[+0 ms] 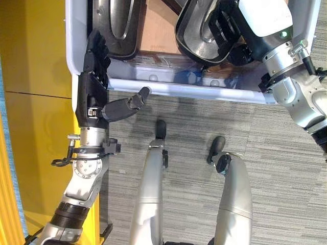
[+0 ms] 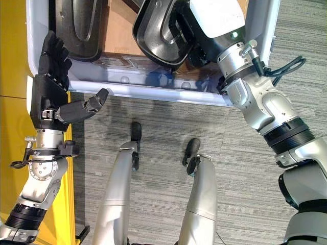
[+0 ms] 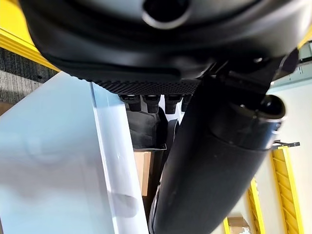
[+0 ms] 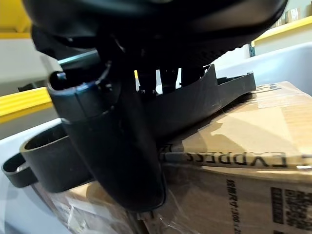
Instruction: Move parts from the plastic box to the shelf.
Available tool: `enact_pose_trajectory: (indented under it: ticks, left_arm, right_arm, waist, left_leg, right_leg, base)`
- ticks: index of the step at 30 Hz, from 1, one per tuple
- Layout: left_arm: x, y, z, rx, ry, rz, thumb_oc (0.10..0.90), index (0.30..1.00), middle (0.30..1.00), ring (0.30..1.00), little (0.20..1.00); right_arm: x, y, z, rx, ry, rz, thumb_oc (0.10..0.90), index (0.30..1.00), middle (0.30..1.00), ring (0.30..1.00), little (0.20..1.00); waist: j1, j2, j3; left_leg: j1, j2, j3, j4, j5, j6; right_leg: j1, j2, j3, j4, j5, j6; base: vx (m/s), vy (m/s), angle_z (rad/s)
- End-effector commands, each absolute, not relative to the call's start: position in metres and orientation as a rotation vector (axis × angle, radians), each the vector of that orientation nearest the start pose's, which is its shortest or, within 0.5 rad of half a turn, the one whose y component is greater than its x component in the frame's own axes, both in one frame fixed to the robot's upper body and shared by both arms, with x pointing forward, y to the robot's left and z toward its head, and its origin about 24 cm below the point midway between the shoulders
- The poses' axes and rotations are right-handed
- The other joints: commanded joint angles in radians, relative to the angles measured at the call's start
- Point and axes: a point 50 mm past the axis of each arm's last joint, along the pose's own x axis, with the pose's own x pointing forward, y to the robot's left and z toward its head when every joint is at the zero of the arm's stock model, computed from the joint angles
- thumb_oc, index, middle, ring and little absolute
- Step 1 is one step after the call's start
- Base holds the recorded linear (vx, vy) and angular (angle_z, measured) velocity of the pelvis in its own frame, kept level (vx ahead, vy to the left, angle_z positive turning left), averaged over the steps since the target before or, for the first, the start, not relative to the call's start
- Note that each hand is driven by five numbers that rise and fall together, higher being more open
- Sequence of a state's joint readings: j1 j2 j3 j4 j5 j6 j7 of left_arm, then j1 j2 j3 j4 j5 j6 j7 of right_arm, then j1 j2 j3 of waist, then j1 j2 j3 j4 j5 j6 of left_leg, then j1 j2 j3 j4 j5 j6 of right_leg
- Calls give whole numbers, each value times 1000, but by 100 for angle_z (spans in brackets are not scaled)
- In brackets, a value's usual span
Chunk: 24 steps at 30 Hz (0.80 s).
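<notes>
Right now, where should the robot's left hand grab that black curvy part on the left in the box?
Probably the black part's raised near rim by the box wall, from above; the open left hand hovers right there, fingers pointing in.

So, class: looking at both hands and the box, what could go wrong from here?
1. The right hand is closing on a black part tilted over the cardboard carton; it might slip or catch the plastic box wall when lifted.
2. The open left hand sits at the box's corner near another black part; it could knock the rim.
</notes>
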<state>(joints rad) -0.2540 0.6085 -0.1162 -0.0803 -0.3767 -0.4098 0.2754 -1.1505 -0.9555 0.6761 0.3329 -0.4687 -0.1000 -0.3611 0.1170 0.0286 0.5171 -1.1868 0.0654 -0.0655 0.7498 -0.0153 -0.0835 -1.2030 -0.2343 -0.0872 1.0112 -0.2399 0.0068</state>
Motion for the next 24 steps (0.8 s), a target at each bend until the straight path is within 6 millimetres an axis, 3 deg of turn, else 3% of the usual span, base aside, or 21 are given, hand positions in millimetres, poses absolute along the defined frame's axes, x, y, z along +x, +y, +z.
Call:
enact_pose_trajectory:
  ticks: [1, 15, 24]
  left_arm:
    - [265, 217, 141, 98, -541, 57, 900, 1000, 1000, 1000, 1000]
    - [260, 221, 137, 100, -536, 41, 900, 1000, 1000, 1000, 1000]
    - [255, 221, 136, 98, -538, 34, 900, 1000, 1000, 1000, 1000]
  right_arm:
    - [363, -201, 308, -1672, -783, -213, 400, 300, 300, 300, 300]
    - [359, -196, 291, -1718, -870, -136, 400, 300, 300, 300, 300]
    - [348, -184, 285, -1683, -1046, -144, 400, 300, 300, 300, 300]
  waist:
    - [18, 53, 3]
    - [17, 57, 3]
    - [7, 45, 3]
  left_leg:
    - [-14, -48, -19, 66, -175, 80]
    - [12, -45, -15, 68, -177, 85]
    - [136, -10, -11, -34, -145, 79]
  right_leg:
    - [24, 74, 4, 49, -131, -45]
    - [50, 76, 3, 37, -123, -43]
    - [170, 82, -6, -70, -97, -41]
  base:
    - [0, 0, 0]
    - [0, 0, 0]
    - [-32, 7, 0]
